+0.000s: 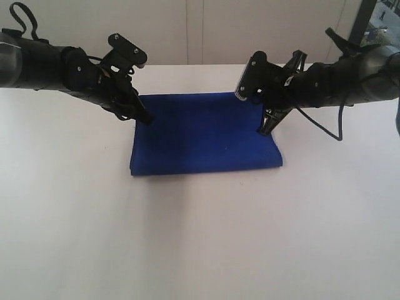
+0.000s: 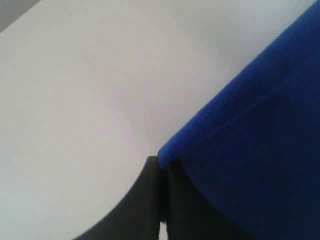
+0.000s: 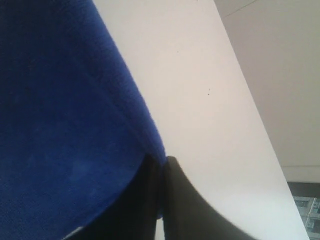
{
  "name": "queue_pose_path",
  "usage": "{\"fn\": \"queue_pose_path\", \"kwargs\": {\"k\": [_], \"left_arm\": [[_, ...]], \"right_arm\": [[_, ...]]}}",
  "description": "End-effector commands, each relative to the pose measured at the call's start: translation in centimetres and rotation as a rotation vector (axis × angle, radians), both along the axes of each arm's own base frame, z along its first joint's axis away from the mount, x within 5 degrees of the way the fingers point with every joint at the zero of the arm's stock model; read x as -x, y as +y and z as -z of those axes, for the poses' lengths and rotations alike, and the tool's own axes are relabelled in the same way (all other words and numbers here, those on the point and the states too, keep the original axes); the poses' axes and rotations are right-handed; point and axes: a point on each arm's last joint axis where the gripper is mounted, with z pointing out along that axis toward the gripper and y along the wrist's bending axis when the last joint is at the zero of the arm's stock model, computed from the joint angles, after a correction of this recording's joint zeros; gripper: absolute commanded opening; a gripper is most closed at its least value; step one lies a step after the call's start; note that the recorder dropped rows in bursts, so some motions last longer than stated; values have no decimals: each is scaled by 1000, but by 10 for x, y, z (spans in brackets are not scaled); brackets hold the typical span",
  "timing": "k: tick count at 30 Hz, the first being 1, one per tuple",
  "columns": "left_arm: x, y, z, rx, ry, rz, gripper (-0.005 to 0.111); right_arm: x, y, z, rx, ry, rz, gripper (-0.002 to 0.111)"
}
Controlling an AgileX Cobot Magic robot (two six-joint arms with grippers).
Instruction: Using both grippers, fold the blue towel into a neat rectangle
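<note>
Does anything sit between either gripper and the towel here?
Nothing visible does: the left gripper and the right gripper each pinch the far edge of the blue towel, whose near part lies on the white table.

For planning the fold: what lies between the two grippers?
Only the blue towel, its near part lying on the white table, spans from left gripper to right gripper; exterior view shows it.

Exterior view: raised, mid distance, facing down across the surface (image 1: 200, 250) toward the far wall (image 1: 250, 31), whole blue towel (image 1: 206, 134) in frame. Left wrist view: very close, sighting along the left claw (image 2: 161, 165) to one towel edge; right wrist view: likewise along the right claw (image 3: 162, 162), apparently to the same edge. Shared by all three: towel and surface.
</note>
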Motion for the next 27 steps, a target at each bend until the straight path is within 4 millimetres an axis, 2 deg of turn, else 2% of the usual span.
{"fn": "queue_pose_path", "kwargs": {"k": [1, 6, 9, 11, 13, 15, 24, 27], "left_arm": [[-4, 1, -5, 14, -44, -9, 0], [-4, 1, -5, 14, -42, -9, 1], [-4, 1, -5, 14, -42, -9, 13], [-4, 1, -5, 14, -42, -9, 25], [-4, 1, -5, 14, -42, -9, 36], [-4, 1, -5, 14, -42, -9, 41], [-4, 1, -5, 13, -40, -9, 43], [-3, 1, -4, 8, -24, -6, 41]], "right_arm": [[-4, -4, -3, -9, -34, 15, 0], [-4, -4, -4, -10, -40, 15, 5], [-4, -4, -4, -10, -40, 15, 18], [-4, -4, -4, -10, -40, 15, 27], [-4, -4, -4, -10, -40, 15, 34], [-4, -4, -4, -10, -40, 15, 39], [-4, -4, -4, -20, -36, 24, 40], [-4, -5, -6, -138, -5, 120, 37]]}}
